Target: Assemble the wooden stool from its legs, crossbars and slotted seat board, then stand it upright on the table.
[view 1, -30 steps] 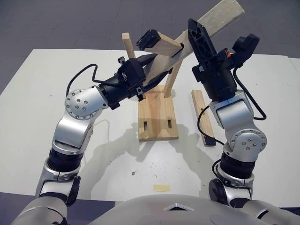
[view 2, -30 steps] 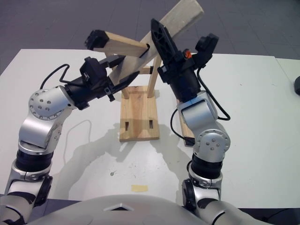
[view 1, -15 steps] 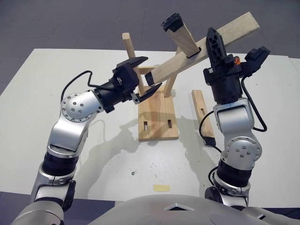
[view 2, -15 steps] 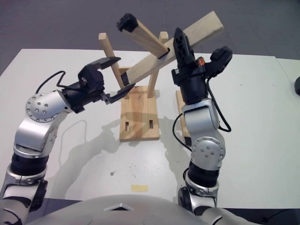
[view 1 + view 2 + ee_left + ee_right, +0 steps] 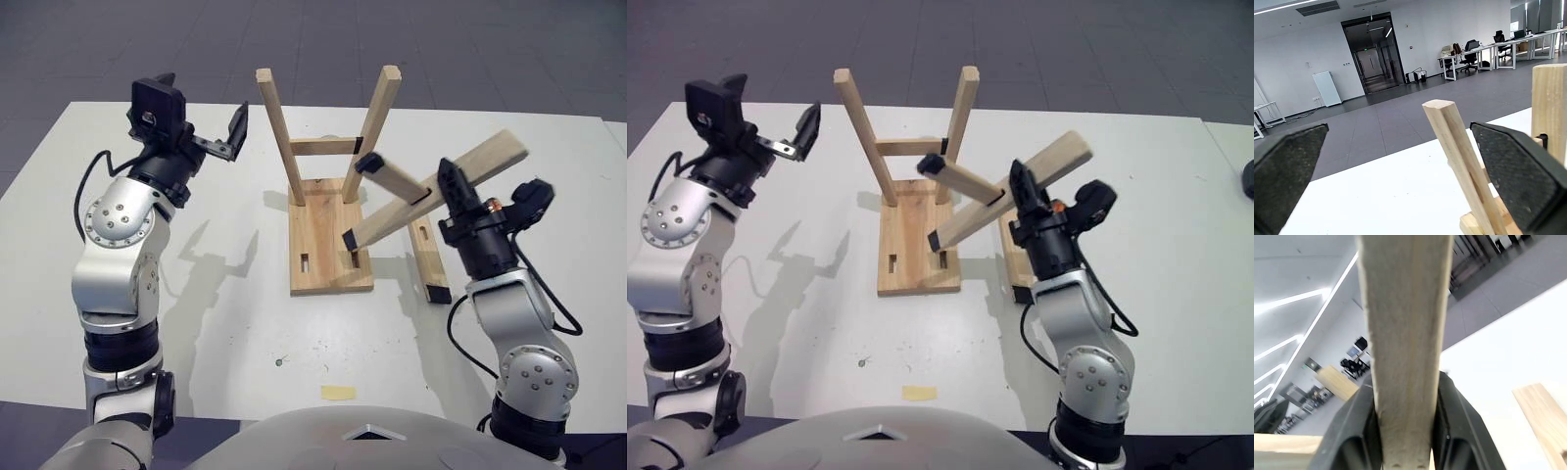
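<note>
Right gripper (image 5: 443, 188) is clamped around a tilted leg (image 5: 480, 162) whose lower tip hangs just above the seat board (image 5: 318, 230), at its 3 o'clock edge near a slot. Left gripper (image 5: 196, 110) is wide open and empty, off at 10 o'clock. Two standing legs (image 5: 277, 132) and a crossbar (image 5: 323, 147) already sit in the board. I reckon the short bar (image 5: 392, 178) jutting from my leg could knock them over. A missed slot could also shove the unsteadied board across the surface (image 5: 225, 323).
</note>
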